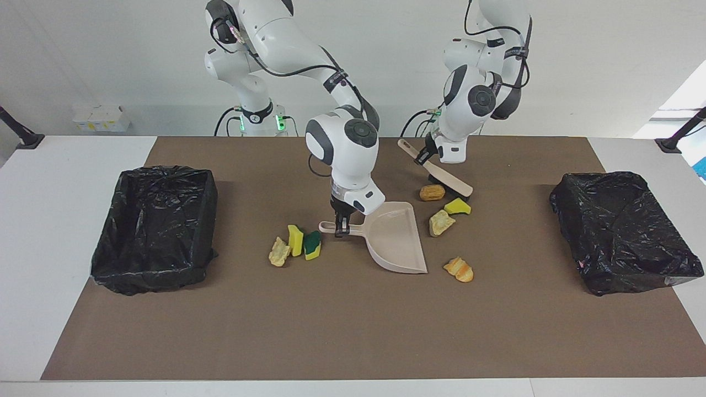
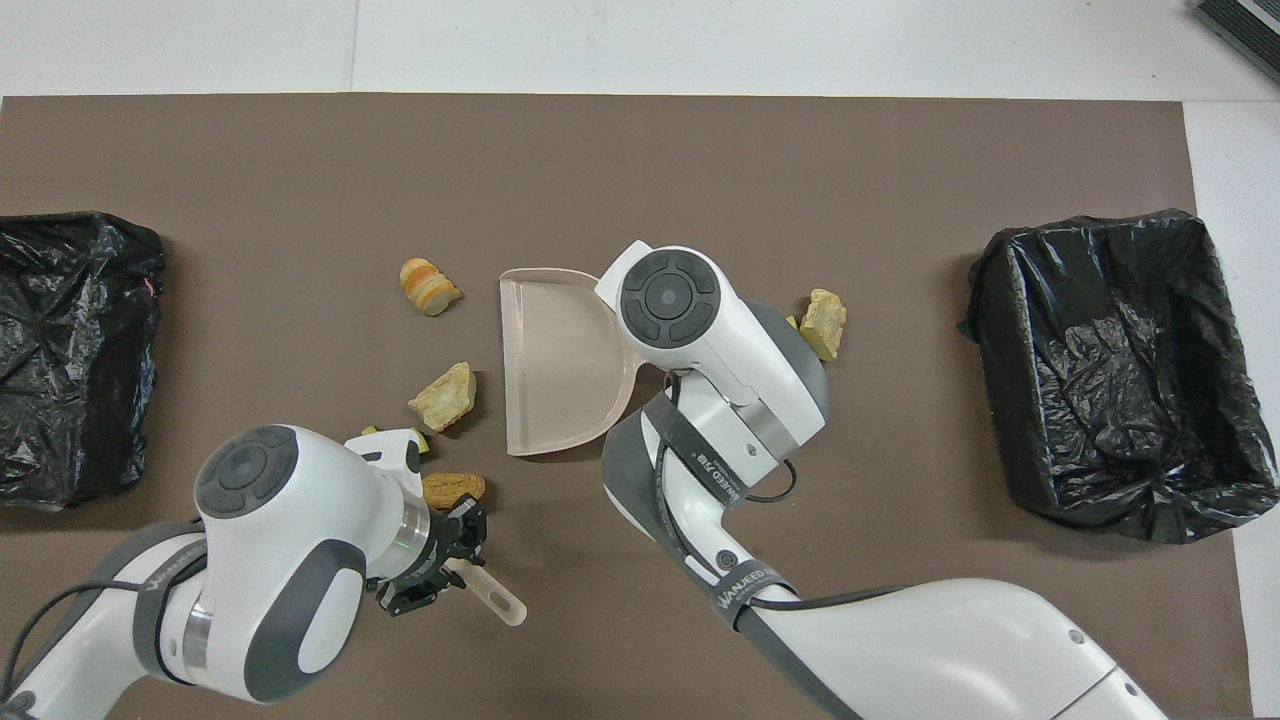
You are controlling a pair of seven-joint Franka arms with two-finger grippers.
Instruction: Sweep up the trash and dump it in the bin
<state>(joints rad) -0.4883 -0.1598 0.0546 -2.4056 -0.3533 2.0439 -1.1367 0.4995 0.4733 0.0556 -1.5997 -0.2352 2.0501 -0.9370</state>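
Observation:
My right gripper (image 1: 342, 227) is shut on the handle of the beige dustpan (image 1: 396, 238), which lies flat at mid-table with its mouth toward the left arm's end. My left gripper (image 1: 427, 159) is shut on the beige brush (image 1: 449, 183), whose black bristles touch the mat beside an orange bread chunk (image 1: 432, 192) and a yellow-green sponge (image 1: 457, 207). Trash near the pan's mouth also includes a tan chunk (image 1: 441, 222) and an orange piece (image 1: 459, 269). By the pan's handle lie a tan chunk (image 1: 279, 251), a yellow sponge (image 1: 295, 240) and a green-backed sponge (image 1: 313, 245).
A black-lined bin (image 1: 154, 226) stands at the right arm's end of the brown mat, and another bin (image 1: 623, 231) at the left arm's end. White table borders the mat (image 1: 353, 331) on all sides but the robots'.

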